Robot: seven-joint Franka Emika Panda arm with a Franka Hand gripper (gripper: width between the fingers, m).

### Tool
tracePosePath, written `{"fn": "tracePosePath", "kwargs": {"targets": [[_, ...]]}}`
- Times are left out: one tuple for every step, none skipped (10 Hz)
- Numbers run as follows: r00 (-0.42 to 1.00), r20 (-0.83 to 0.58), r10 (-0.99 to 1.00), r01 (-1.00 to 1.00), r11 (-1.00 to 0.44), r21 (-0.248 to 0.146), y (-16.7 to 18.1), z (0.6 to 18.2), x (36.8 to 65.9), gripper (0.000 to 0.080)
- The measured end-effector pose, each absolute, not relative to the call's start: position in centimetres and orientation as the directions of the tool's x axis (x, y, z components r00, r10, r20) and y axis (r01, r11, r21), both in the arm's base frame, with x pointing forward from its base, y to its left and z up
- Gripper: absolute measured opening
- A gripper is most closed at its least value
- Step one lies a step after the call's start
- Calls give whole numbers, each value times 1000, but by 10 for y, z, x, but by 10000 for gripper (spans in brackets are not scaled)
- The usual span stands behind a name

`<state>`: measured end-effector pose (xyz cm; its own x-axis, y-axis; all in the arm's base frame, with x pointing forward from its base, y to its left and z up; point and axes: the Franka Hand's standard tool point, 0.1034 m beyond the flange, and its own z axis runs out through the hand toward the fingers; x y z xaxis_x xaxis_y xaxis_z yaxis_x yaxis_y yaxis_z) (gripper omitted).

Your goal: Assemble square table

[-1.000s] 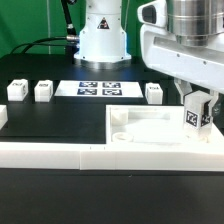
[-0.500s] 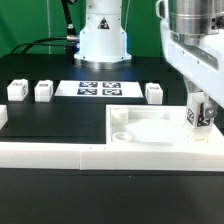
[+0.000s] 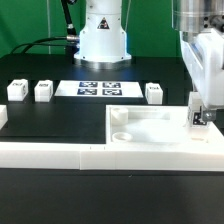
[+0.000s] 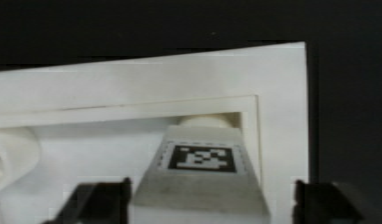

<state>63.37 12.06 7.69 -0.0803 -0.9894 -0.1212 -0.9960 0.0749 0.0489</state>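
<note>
The square table's white slab (image 3: 150, 128) lies at the exterior view's right, against the rail fence; round corner holes (image 3: 119, 116) show on its left side. My gripper (image 3: 199, 118) is shut on a white tagged leg block (image 3: 198, 114) and holds it upright, at the slab's near right corner. In the wrist view the leg block (image 4: 202, 160) stands between my two dark fingers (image 4: 99, 200), gripper (image 4: 214, 207), with the slab (image 4: 117, 100) under it. Three more leg blocks (image 3: 16, 90), (image 3: 43, 91), (image 3: 154, 93) stand on the black table.
The marker board (image 3: 98, 88) lies flat in front of the robot base (image 3: 103, 35). A long low white rail fence (image 3: 50, 152) runs along the near side. Cables lie at the back left.
My gripper has turned with the leg block, staying at the slab's near right corner.
</note>
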Motion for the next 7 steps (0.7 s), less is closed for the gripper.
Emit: {"fn": "tracePosePath", "kwargs": {"targets": [[-48, -122, -991, -998, 43, 47, 121, 77, 633, 528], [123, -126, -984, -991, -128, 27, 121, 79, 634, 622], [271, -118, -955, -962, -274, 4, 123, 80, 634, 622], [347, -118, -931, -937, -348, -5, 127, 80, 633, 645], [408, -118, -905, -912, -410, -11, 125, 79, 633, 649], [442, -117, -889, -896, -443, -15, 125, 79, 633, 649], [527, -115, -842, -849, -527, -25, 125, 78, 633, 649]]}}
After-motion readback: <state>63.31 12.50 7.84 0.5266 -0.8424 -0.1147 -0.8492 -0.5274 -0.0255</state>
